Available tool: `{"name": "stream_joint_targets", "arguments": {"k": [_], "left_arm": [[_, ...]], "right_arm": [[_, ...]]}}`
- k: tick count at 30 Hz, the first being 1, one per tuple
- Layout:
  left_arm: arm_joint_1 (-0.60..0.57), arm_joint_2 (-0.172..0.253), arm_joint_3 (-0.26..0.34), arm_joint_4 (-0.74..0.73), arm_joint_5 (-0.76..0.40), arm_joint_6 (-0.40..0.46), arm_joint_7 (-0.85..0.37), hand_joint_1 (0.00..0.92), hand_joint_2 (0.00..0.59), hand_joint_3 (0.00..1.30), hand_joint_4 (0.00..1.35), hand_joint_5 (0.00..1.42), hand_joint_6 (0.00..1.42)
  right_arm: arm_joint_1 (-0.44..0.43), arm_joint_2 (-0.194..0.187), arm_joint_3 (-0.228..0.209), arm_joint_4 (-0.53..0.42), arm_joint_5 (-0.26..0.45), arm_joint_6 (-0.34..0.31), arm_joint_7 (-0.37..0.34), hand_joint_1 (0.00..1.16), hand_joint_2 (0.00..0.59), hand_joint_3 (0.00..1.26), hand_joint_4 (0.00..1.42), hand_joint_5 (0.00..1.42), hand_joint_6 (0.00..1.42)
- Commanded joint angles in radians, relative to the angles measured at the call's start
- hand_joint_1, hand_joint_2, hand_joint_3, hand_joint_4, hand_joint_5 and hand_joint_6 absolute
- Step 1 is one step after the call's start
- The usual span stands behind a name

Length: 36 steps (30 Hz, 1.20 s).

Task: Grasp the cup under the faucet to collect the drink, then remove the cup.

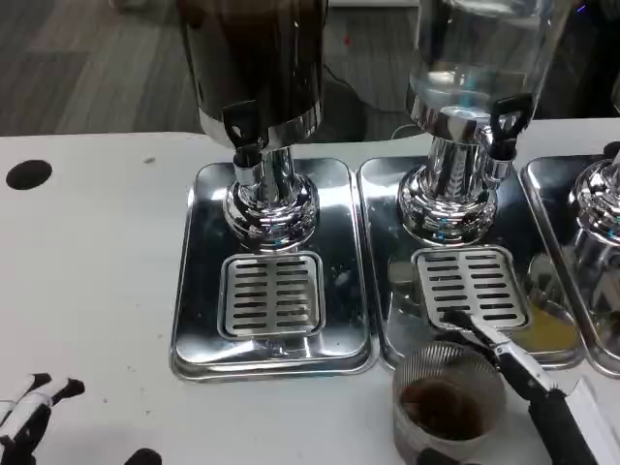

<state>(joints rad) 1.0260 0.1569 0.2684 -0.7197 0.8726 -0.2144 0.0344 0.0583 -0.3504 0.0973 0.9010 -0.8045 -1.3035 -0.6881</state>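
Observation:
A clear ribbed cup (pixel 448 402) with brown drink in it stands at the bottom of the head view, in front of the right drip tray (pixel 387 320) and away from the faucets. My right hand (pixel 528 383) comes in from the lower right. Its fingers (pixel 484 334) reach round the back of the cup over the grate, and a dark thumb tip shows at the cup's front, so it grips the cup. The dark-drink dispenser's faucet (pixel 245 136) hangs over the left grate (pixel 271 294), which is bare. My left hand (pixel 34 407) lies at the lower left, holding nothing.
The clear dispenser (pixel 465 87) with its faucet (pixel 504 131) stands on the right tray. A third tray and dispenser base (pixel 596 203) sit at the right edge. A black hole (pixel 29 174) marks the table's left side. White tabletop lies in front of the left tray.

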Motion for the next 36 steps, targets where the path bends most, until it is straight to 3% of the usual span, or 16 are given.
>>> {"name": "stream_joint_targets", "arguments": {"k": [1, 6, 9, 11, 13, 14, 16, 18, 21, 24, 26, 30, 36], "left_arm": [[-0.013, -0.004, 0.0, -0.004, -0.014, -0.009, 0.009, 0.0, 0.146, 0.27, 0.12, 0.22, 0.52], [-0.025, -0.002, 0.009, 0.001, -0.037, -0.019, 0.018, 0.0, 0.146, 0.27, 0.12, 0.22, 0.52], [-0.034, 0.002, 0.015, 0.003, -0.054, -0.026, 0.019, 0.0, 0.146, 0.27, 0.12, 0.22, 0.52], [-0.04, 0.003, 0.017, 0.006, -0.063, -0.031, 0.02, 0.0, 0.146, 0.26, 0.12, 0.21, 0.5], [-0.053, 0.007, 0.015, 0.01, -0.071, -0.039, 0.021, 0.0, 0.155, 0.25, 0.12, 0.19, 0.47], [-0.057, 0.008, 0.014, 0.012, -0.073, -0.042, 0.021, 0.0, 0.164, 0.25, 0.11, 0.18, 0.46], [-0.068, 0.015, 0.008, 0.009, -0.051, -0.048, 0.019, 0.0, 0.171, 0.24, 0.1, 0.15, 0.42], [-0.083, 0.019, -0.001, 0.001, -0.018, -0.052, 0.015, 0.0, 0.182, 0.22, 0.1, 0.13, 0.38], [-0.102, 0.026, -0.019, -0.01, 0.03, -0.052, 0.002, 0.0, 0.186, 0.2, 0.07, 0.11, 0.34], [-0.127, 0.028, -0.032, -0.02, 0.084, -0.035, -0.013, 0.0, 0.187, 0.17, 0.05, 0.08, 0.31], [-0.141, 0.028, -0.031, -0.019, 0.09, -0.032, -0.01, 0.0, 0.183, 0.16, 0.04, 0.08, 0.31], [-0.16, 0.03, -0.023, -0.011, 0.087, -0.034, -0.001, 0.0, 0.18, 0.15, 0.03, 0.08, 0.3], [-0.18, 0.039, -0.028, 0.039, 0.089, -0.037, 0.017, 0.0, 0.171, 0.14, 0.03, 0.09, 0.3]], "right_arm": [[0.013, -0.019, 0.024, -0.053, 0.015, -0.009, -0.006, 0.61, 0.111, 0.05, 0.11, 0.27, 0.14], [0.046, -0.028, 0.022, -0.146, 0.183, -0.072, 0.079, 0.5, 0.125, 0.08, 0.09, 0.23, 0.14], [0.088, -0.061, 0.066, -0.29, 0.403, -0.06, 0.189, 0.42, 0.161, 0.16, 0.1, 0.22, 0.12], [0.118, -0.099, 0.124, -0.4, 0.584, 0.009, 0.288, 0.38, 0.242, 0.21, 0.12, 0.2, 0.09], [0.15, -0.159, 0.189, -0.549, 0.801, 0.154, 0.421, 0.36, 0.358, 0.25, 0.13, 0.16, 0.05], [0.162, -0.178, 0.195, -0.608, 0.871, 0.221, 0.474, 0.37, 0.403, 0.26, 0.12, 0.12, 0.03], [0.177, -0.206, 0.166, -0.701, 0.922, 0.357, 0.554, 0.4, 0.468, 0.27, 0.07, 0.06, 0.0], [0.175, -0.226, 0.093, -0.789, 0.821, 0.536, 0.584, 0.43, 0.508, 0.27, 0.03, 0.01, 0.0], [0.157, -0.233, 0.024, -0.889, 0.551, 0.767, 0.564, 0.47, 0.545, 0.23, 0.0, 0.0, 0.0], [0.167, -0.207, 0.002, -0.978, 0.307, 0.903, 0.526, 0.49, 0.569, 0.17, 0.0, 0.0, 0.0], [0.176, -0.191, 0.003, -1.008, 0.191, 0.952, 0.489, 0.5, 0.569, 0.16, 0.0, 0.0, 0.0], [0.179, -0.173, -0.008, -1.008, 0.133, 0.954, 0.452, 0.5, 0.568, 0.16, 0.0, 0.0, 0.0], [0.18, -0.176, -0.07, -0.998, 0.201, 0.951, 0.488, 0.49, 0.554, 0.15, 0.0, 0.0, 0.0]]}}
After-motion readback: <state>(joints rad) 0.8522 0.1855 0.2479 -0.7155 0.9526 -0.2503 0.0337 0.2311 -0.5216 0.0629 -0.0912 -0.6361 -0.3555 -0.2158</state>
